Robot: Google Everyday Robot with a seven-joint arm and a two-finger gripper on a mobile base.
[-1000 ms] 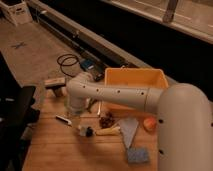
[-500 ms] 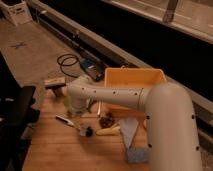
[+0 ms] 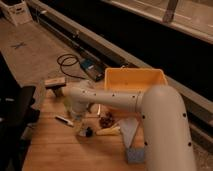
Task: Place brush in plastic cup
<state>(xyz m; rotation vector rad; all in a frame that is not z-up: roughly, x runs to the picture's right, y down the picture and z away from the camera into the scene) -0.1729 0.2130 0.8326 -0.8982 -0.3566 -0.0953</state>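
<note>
Swung farther from the camera is the elbow (image 3: 162,112). The hand (image 3: 79,117), opening impossible to tell, hangs 3 o'clock of the brush (image 3: 63,120), lying 10-to-4 o'clock on the bench (image 3: 55,150).

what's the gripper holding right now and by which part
Cannot tell. The gripper points down at the table beside the brush, which seems to lie flat there; the arm hides any hold.

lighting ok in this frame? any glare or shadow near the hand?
Camera view: dim, warm light, and the background past the rail is almost black. The yellow tub is the brightest patch, with no hard glare. The hand hangs at the arm's left end, low over the table, shaded by the arm, just right of the brush.
</note>
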